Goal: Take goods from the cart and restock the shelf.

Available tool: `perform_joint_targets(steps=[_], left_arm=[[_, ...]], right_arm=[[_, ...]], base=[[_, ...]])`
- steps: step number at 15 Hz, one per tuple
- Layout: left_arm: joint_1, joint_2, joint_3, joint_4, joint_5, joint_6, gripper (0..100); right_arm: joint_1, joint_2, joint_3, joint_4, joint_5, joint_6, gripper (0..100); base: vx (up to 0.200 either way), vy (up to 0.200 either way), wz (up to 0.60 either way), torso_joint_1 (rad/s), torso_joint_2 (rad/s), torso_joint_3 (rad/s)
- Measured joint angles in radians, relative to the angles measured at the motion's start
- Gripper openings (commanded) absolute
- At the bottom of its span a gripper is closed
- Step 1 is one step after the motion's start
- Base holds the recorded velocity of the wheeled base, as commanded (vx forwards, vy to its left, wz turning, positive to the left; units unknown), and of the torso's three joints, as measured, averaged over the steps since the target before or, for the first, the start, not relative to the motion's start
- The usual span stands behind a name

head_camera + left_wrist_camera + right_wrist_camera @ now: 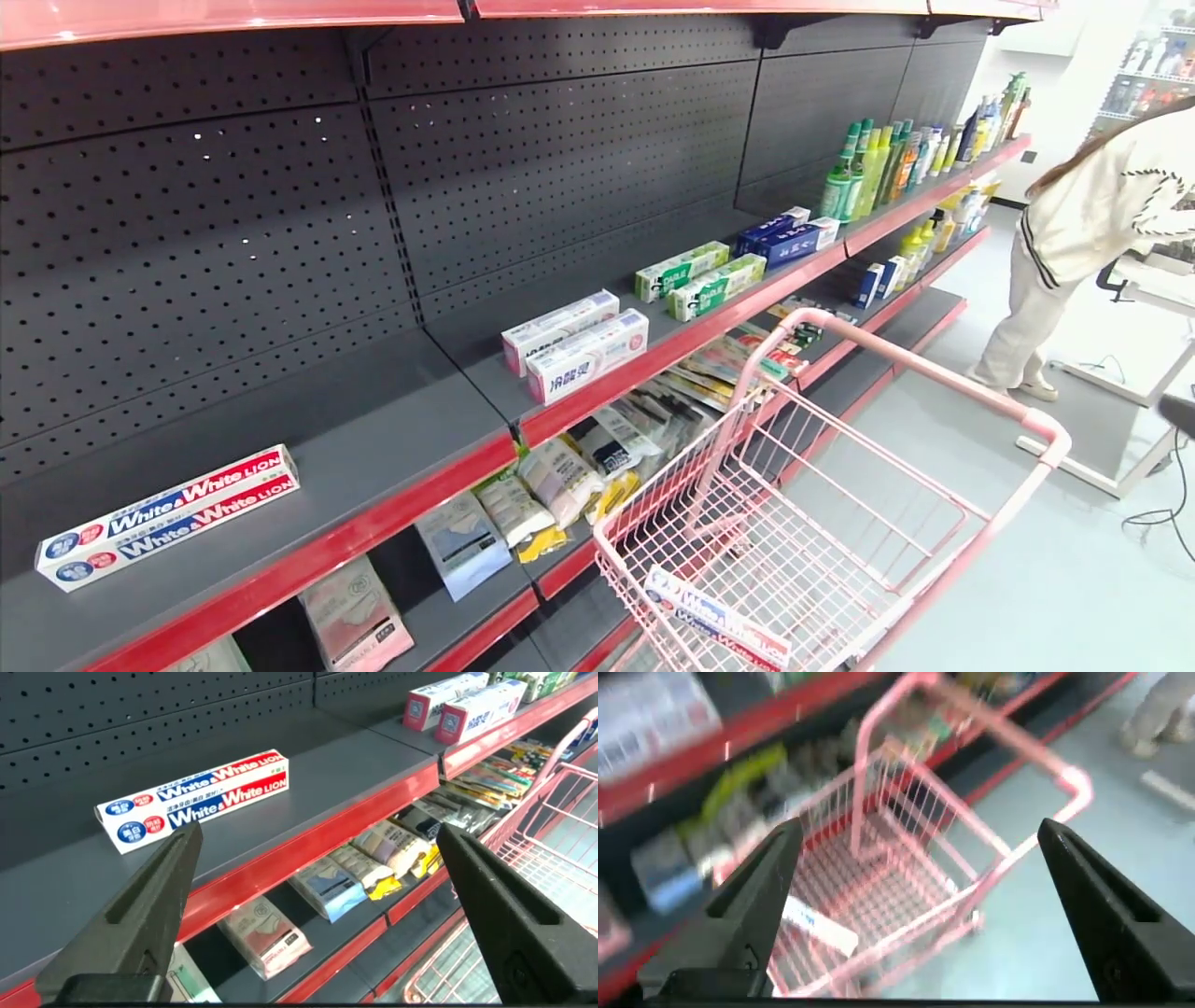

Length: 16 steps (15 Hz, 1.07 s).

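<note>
1. nearby, just beside the shelf [373, 439]: a pink wire cart [896, 357], handle end turned away from the head camera.
2. flat on the cart's wire floor, at its near end: one toothpaste box [714, 621], white with blue and red print.
3. left pincer [318, 840]: spread wide and holding nothing, out in front of the left stretch of the shelf [308, 812].
4. right pincer [920, 831]: likewise wide and empty, up above the cart [1074, 779], with the toothpaste box [817, 926] lying below it in the basket.
5. on the shelf's left stretch, well apart from the other goods: a long white carton [168, 513] lying on its side (one box or two stacked, hard to tell), also beyond the left pincer's fingers [192, 798].
6. farther right along the same level, in order: white-and-pink boxes [574, 345] side by side, green-and-white boxes [700, 275], blue boxes [784, 233], then upright green bottles [868, 168].
7. one level lower, behind the red edge strip: soft packets [560, 476] leaning in a row.
</note>
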Motion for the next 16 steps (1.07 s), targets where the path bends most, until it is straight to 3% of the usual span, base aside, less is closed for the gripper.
perform_joint_targets(steps=[7, 11, 16], left_arm=[[0.0, 0.0, 0.0, 0.0, 0.002, 0.0, 100], [0.0, 0.0, 0.0, 0.0, 0.002, 0.0, 100], [0.0, 0.0, 0.0, -0.001, 0.002, 0.0, 100]], right_arm=[[0.145, 0.845, -0.136, -0.079, 0.204, -0.306, 100], [0.211, 1.059, -0.179, -0.149, 0.22, -0.338, 100], [0.26, 1.19, -0.146, -0.262, 0.246, -0.355, 100]], base=[[0.0, 0.0, 0.0, 0.0, 0.0, 0.0], [0.0, 0.0, 0.0, 0.0, 0.0, 0.0], [0.0, 0.0, 0.0, -0.125, 0.28, 0.142]])
